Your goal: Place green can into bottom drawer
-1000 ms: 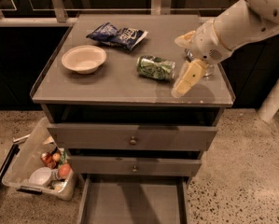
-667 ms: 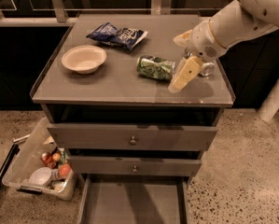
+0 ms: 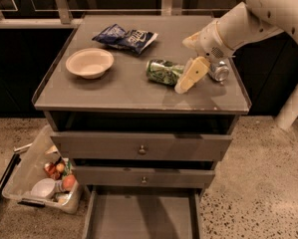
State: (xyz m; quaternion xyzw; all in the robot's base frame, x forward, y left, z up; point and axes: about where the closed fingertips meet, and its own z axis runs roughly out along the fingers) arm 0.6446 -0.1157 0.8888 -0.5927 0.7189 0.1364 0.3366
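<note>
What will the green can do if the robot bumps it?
The green can lies on its side on the cabinet top, so a nudge would probably roll it. Its metal skin may slip if squeezed lightly. It looks small, so likely light, though I cannot tell if it is full. The gripper hovers close beside it.

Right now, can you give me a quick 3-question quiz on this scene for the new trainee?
1. True or false: the green can lies on its side on the cabinet top.
2. The bottom drawer is: A) shut; B) open, can inside; C) open, no can inside.
3. The open gripper is at the green can's right end. What lies just right of it?

Key: 1 true. 2 C. 3 silver can.
</note>
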